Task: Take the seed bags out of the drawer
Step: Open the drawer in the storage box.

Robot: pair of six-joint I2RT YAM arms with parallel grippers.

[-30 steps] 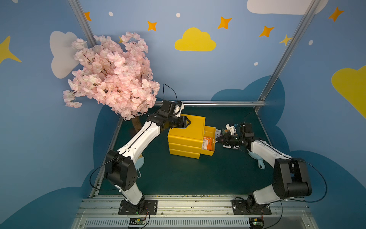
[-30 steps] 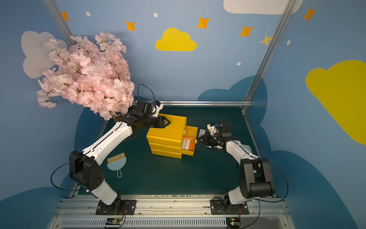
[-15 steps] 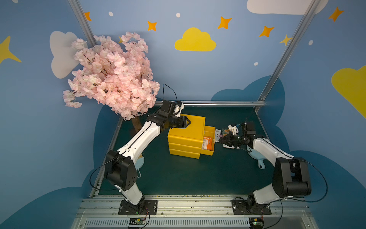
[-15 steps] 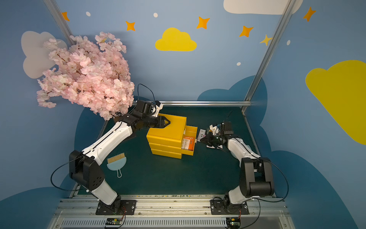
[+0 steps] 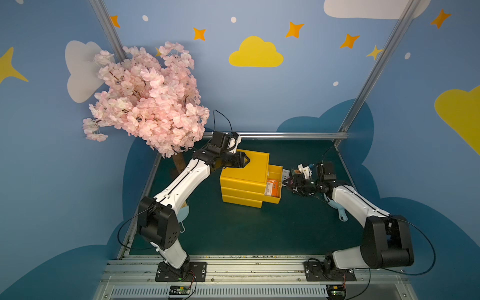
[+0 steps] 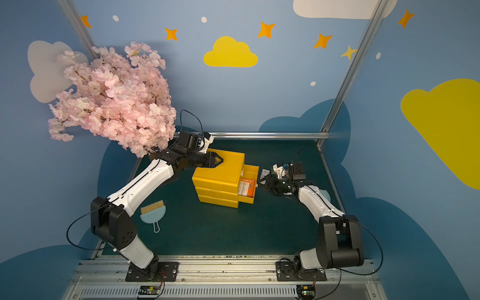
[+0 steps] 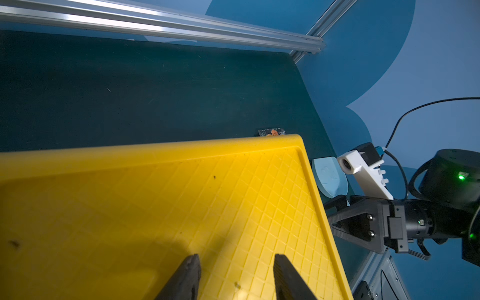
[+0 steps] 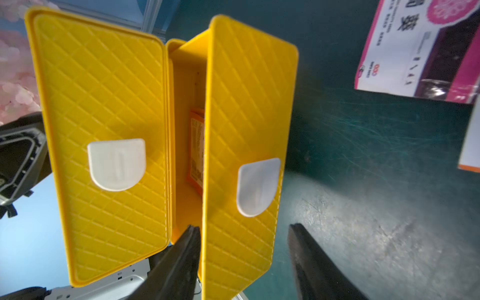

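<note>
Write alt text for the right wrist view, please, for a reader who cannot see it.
An orange seed bag sits inside the pulled-out yellow drawer, with the open right pincer pointing at it. A pink-and-white seed bag lies outside on the green mat.

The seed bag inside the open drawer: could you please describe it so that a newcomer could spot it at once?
Find the yellow drawer unit mid-table. Its one open drawer faces the right gripper, and the seed bag sits inside. It is orange and boxed in by yellow walls; the pink-and-white bag lies out on the green table.
</note>
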